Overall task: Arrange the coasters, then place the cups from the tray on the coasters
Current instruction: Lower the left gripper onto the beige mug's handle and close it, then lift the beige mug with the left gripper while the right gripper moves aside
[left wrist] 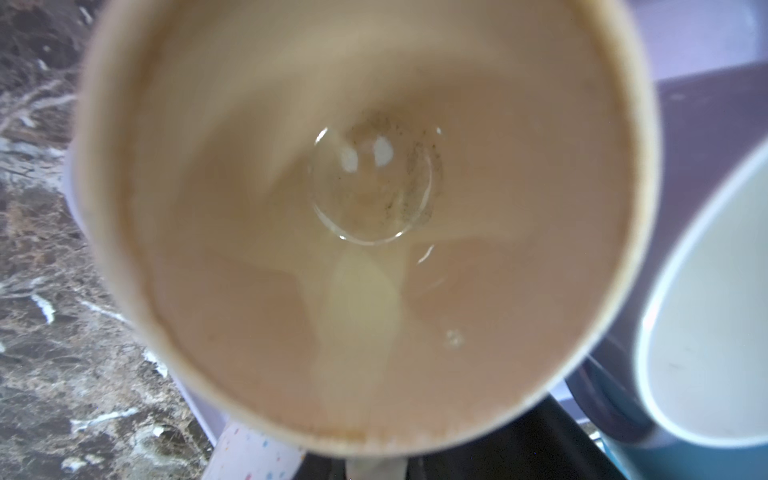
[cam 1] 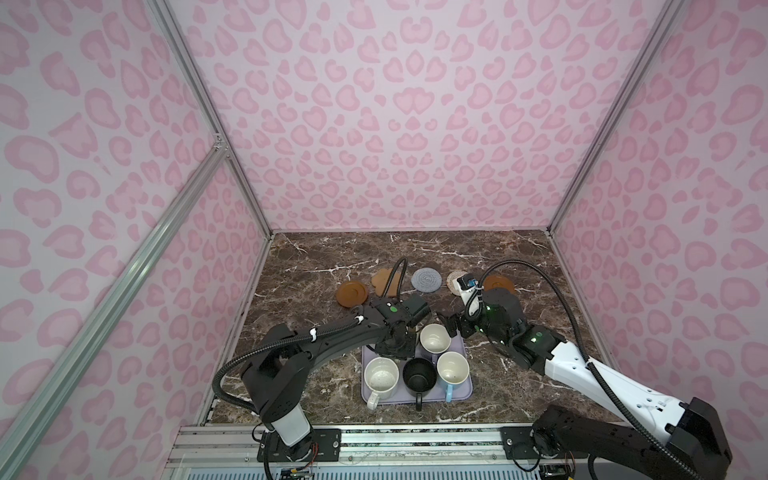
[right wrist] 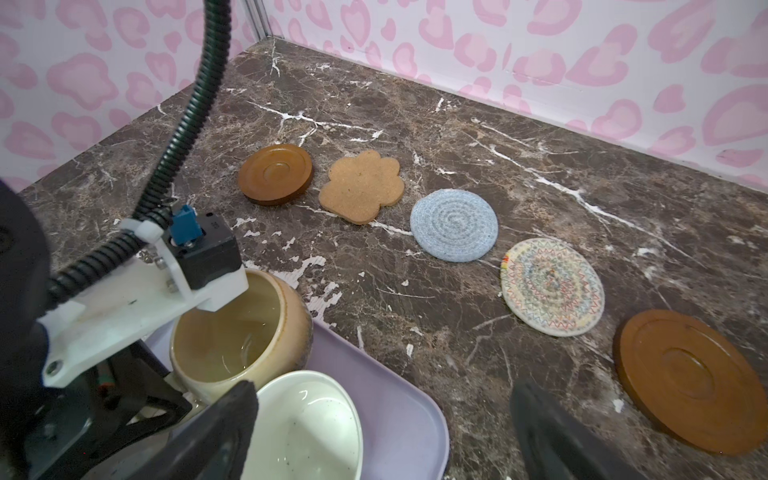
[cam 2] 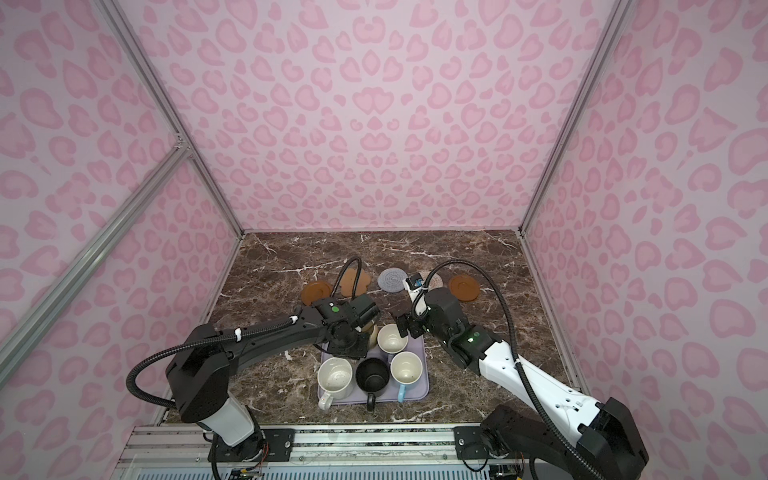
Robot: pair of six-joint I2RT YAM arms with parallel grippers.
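Observation:
The coasters lie in a row across the table: brown disc (right wrist: 275, 173), tan paw (right wrist: 361, 186), blue-grey round (right wrist: 454, 225), beige woven (right wrist: 552, 286), brown disc (right wrist: 690, 380). The lavender tray (cam 1: 465, 390) holds the cups: white speckled (cam 1: 381, 374), black (cam 1: 419, 376), light blue (cam 1: 453, 368), lavender (cam 1: 435, 337) and yellow-beige (right wrist: 241, 332). My left gripper (cam 1: 405, 334) is shut on the yellow-beige cup's (left wrist: 365, 208) handle at the tray's back left. My right gripper (right wrist: 386, 419) hangs open over the tray's back right corner, one finger above the lavender cup.
Pink patterned walls close in the marble table (cam 1: 324, 257) at the back and on both sides. A metal rail (cam 1: 374, 440) runs along the front edge. The left arm's cable (cam 1: 397, 270) arches over the paw coaster.

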